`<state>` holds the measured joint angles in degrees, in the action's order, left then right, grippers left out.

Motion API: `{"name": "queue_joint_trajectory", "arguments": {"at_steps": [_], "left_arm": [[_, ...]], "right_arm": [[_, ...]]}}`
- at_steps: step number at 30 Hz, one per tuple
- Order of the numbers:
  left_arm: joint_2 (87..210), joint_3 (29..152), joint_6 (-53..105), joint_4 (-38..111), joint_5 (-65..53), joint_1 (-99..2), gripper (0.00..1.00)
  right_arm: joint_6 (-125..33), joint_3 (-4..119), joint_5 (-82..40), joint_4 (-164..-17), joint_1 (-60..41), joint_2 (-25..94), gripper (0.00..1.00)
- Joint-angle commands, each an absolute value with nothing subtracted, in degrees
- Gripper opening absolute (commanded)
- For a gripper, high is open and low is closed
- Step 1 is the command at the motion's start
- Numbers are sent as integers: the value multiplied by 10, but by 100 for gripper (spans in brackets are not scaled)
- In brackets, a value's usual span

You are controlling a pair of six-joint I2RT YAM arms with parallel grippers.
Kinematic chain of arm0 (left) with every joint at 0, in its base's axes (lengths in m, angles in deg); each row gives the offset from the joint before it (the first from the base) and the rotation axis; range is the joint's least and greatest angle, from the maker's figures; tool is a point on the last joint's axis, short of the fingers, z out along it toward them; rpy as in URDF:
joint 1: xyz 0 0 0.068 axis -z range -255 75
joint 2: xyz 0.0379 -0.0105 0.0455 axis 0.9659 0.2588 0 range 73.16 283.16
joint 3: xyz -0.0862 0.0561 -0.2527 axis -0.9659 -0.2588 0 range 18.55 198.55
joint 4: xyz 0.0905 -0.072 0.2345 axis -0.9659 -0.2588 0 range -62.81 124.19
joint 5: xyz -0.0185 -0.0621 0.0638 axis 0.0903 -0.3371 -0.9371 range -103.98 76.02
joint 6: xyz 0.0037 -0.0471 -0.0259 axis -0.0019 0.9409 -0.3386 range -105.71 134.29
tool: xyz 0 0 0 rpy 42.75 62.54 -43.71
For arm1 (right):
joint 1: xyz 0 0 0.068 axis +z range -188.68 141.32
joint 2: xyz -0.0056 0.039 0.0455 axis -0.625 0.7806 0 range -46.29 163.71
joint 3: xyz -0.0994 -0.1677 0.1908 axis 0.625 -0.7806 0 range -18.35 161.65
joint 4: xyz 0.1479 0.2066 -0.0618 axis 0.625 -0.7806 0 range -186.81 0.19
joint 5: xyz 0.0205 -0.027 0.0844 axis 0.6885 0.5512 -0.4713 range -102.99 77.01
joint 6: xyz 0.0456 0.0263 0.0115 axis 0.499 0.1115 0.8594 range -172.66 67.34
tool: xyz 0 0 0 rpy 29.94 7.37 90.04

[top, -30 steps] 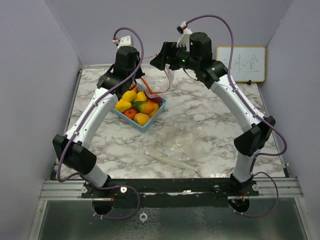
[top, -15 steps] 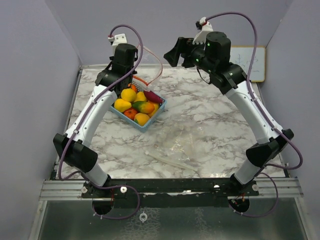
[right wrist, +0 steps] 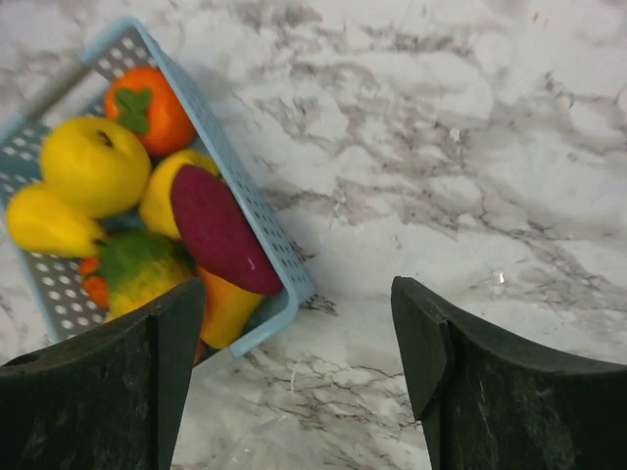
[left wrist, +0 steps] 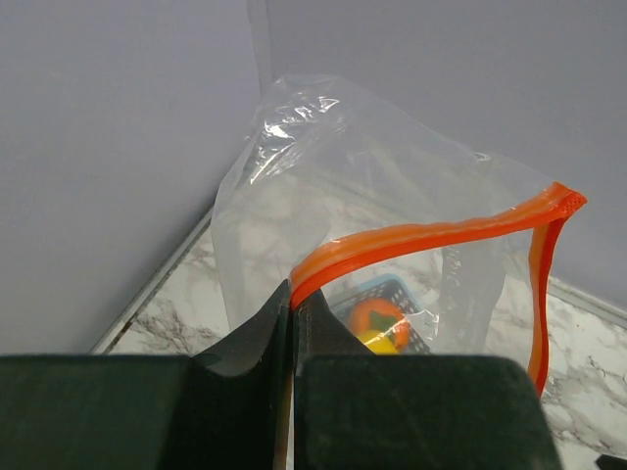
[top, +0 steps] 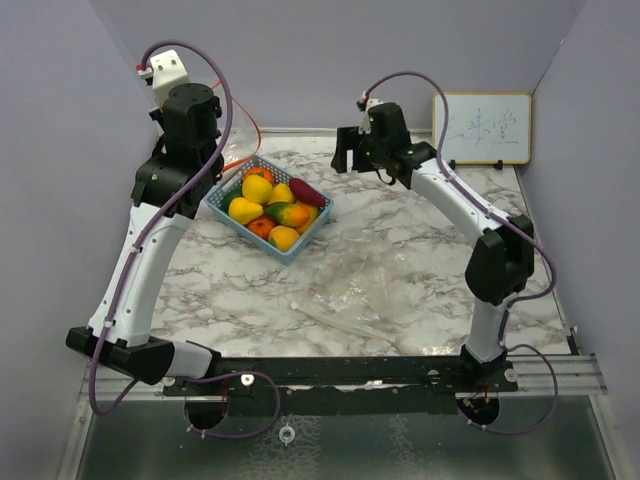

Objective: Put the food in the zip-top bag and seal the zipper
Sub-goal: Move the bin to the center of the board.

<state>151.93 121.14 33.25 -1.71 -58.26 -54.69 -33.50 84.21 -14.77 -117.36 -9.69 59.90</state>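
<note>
The food (top: 268, 206), yellow, orange, green, red and purple toy fruits, lies in a light blue basket (top: 312, 226) at the table's back left. In the right wrist view the purple piece (right wrist: 220, 230) leans on the basket rim (right wrist: 266, 230). My left gripper (top: 213, 158) is raised left of the basket. It is shut (left wrist: 292, 299) on the orange zipper (left wrist: 421, 235) of the clear zip-top bag (left wrist: 323, 166), which hangs in front of it. My right gripper (top: 345, 158) is open and empty (right wrist: 297, 294) above the marble just right of the basket.
A second clear plastic bag (top: 345, 300) lies flat on the marble near the front middle. A small whiteboard (top: 482, 127) leans on the back wall at the right. Grey walls close in the left, back and right sides.
My left arm has swung up and to the left, carrying the bag away from over the basket. My right gripper has drawn apart from the bag and come down beside the basket.
</note>
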Motion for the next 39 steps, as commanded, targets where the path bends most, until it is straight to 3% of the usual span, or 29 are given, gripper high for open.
{"name": "queue_joint_trajectory", "arguments": {"at_steps": [1,12,18,31,34,37,39], "left_arm": [[1501,1200,305,-19,-626,-548,0],[1476,1146,294,-6,-634,-551,0],[1474,1149,297,-7,-629,-551,0],[1476,1153,292,-4,-631,-552,0],[1478,1154,291,-3,-629,-552,0],[1482,1161,294,-5,-624,-553,0],[1484,1167,295,-6,-623,-553,0]], "right_arm": [[-380,849,-215,-1158,-82,672,75],[-400,835,-175,-1175,-71,734,74],[-409,850,-128,-1188,-67,768,63],[-438,862,-107,-1180,-52,808,61],[-437,860,-100,-1180,-52,817,48],[-411,865,-58,-1191,-52,826,21],[-388,863,6,-1204,-52,823,11]]}}
